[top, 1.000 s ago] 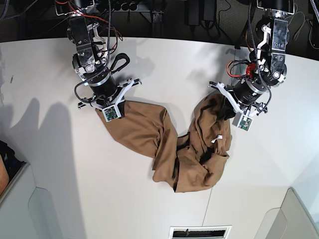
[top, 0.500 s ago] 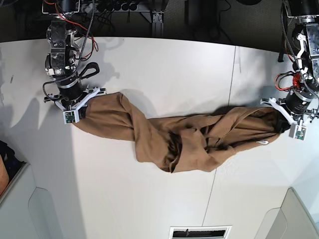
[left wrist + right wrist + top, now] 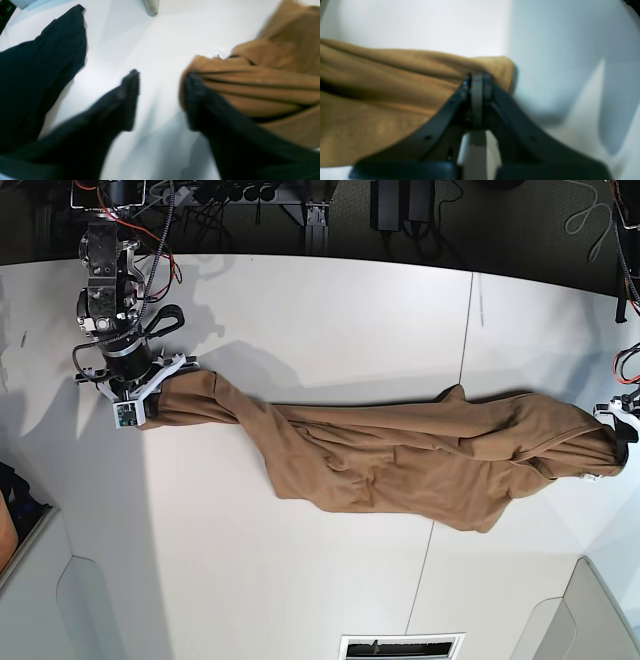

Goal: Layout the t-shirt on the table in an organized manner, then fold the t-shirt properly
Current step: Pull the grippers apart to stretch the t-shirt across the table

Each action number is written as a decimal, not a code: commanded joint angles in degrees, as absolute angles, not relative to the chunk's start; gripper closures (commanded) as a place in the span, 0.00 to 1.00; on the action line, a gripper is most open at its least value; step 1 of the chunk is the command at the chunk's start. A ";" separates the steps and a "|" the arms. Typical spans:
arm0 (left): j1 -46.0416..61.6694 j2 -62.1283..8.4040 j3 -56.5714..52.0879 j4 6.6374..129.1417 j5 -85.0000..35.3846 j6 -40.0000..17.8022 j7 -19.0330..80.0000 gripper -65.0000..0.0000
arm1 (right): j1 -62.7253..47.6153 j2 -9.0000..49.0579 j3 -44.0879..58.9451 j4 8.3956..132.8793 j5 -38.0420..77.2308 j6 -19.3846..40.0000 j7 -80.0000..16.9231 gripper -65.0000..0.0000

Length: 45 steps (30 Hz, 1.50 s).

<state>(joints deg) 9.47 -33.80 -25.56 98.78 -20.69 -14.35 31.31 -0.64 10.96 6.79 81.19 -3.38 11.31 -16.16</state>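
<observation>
— So where does the t-shirt sit relative to the two grippers?

— Stretched in a long band across the table, its long axis running straight from one gripper to the other. The right gripper is at one end, fingers pressed together on a bunched corner of cloth. The left gripper is at the other end, fingers spread; the cloth touches only one finger and lies to that side, not between them.

— Which arm matters next?

— Probably the left: it looks to have let go, though that end is still up in the air at its finger, and it is the nearer arm to regrasp or smooth it.

— And the shirt itself?

— Tan-brown, twisted and rumpled along its length, a white tag showing near the left gripper. Not yet flat; spreading seems barely begun.
</observation>
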 commanded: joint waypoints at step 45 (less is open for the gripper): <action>8.36 -34.15 -33.87 99.83 -50.98 -19.11 42.30 0.28 | -0.69 11.25 7.16 81.60 0.47 10.68 -16.53 0.72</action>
<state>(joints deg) 9.02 -32.84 -33.39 98.89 -50.57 -18.83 43.29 -1.13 10.76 6.79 81.19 0.86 11.14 -15.75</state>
